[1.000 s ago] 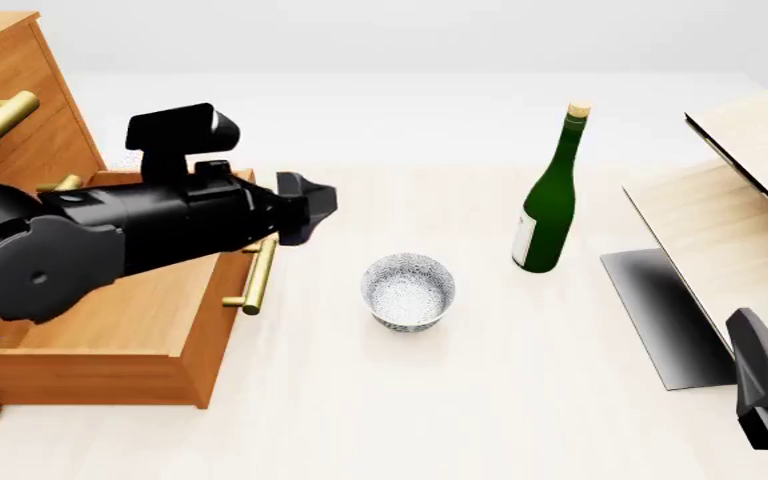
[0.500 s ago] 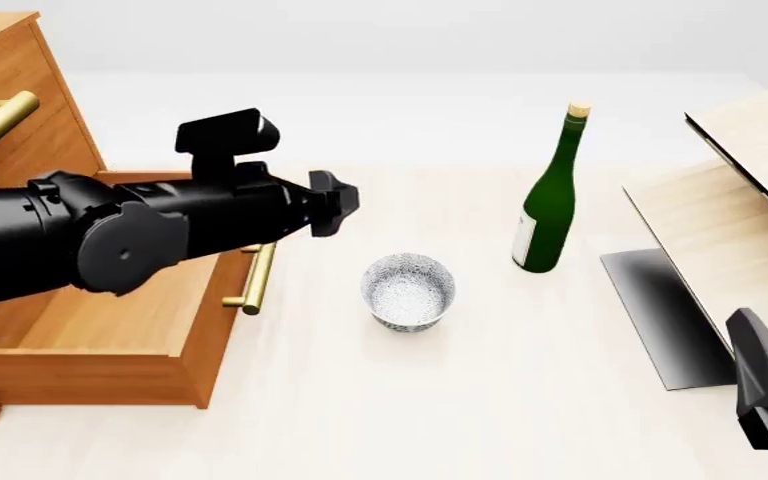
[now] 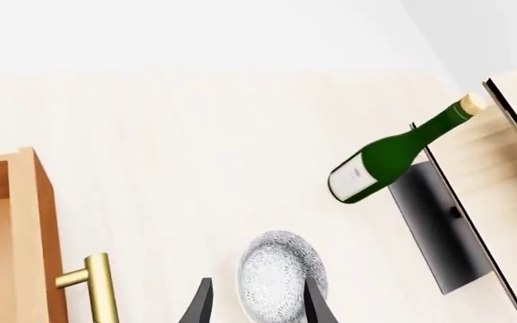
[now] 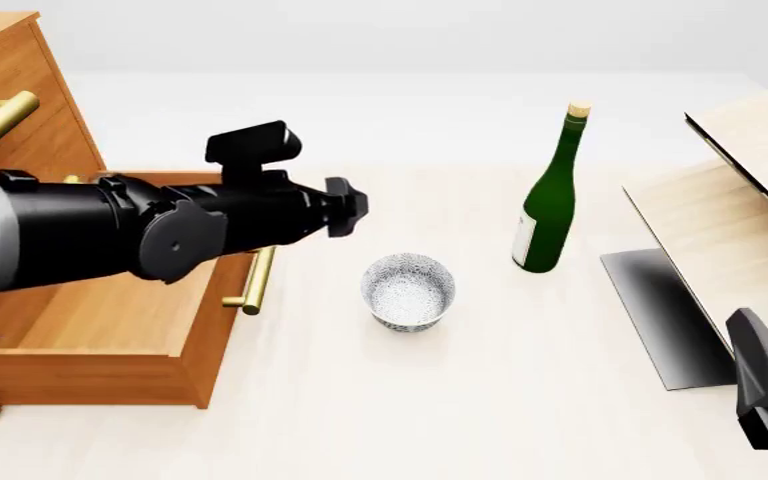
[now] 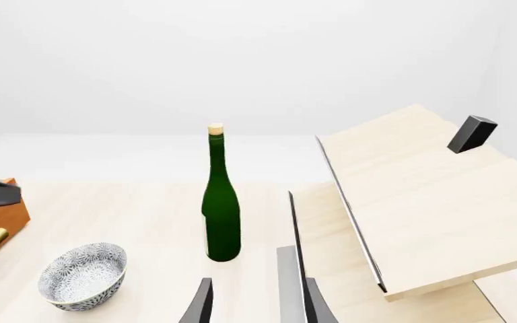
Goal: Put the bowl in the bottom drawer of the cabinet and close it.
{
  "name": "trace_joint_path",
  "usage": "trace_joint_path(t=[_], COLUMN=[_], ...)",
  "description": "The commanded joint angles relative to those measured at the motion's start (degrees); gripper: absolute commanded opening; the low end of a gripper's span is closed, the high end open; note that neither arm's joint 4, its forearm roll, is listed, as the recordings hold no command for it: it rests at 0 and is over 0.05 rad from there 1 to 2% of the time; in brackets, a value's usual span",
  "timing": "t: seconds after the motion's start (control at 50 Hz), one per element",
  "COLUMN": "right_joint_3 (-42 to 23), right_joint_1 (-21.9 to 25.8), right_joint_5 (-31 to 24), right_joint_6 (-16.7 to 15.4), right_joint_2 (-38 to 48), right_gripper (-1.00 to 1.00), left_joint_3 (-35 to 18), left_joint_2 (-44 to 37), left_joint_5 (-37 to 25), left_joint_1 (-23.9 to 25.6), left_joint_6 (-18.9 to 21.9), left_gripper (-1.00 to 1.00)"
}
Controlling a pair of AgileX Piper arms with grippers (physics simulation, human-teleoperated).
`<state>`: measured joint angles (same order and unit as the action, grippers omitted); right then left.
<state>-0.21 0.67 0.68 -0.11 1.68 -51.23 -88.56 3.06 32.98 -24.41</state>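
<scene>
Left gripper (image 3: 254, 309) open, empty, above bowl (image 4: 408, 290) at frame centre; bottom drawer (image 4: 157, 330) open lower left. Risk: fingers straddle only the rim, bowl tips toward green bottle (image 4: 548, 195)

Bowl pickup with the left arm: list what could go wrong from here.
1. The left hand is open with one finger over the bowl; gripping the thin rim off-centre could tip it or let it slide.
2. The green bottle stands upright just beyond the bowl; a wide swing could topple it.
3. The bottom drawer is pulled open with its brass handle jutting towards the bowl, so the carry could clip it.
</scene>
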Motion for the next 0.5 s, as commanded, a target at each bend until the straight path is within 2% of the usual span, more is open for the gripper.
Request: trace_joint_path(t=[0.02,0.5], right_joint_3=[0.0,0.0], right_joint_1=[0.0,0.0], right_joint_5=[0.0,0.0], right_joint_6=[0.0,0.0], right_joint_2=[0.0,0.0], right_gripper=[1.0,1.0], left_joint_3=[-1.2,-2.7], left_joint_2=[-3.1,-9.5], left_joint_5=[0.8,2.6], left_joint_1=[0.0,0.8], left_joint_6=[-0.9,-3.6], left_gripper=[1.0,1.0])
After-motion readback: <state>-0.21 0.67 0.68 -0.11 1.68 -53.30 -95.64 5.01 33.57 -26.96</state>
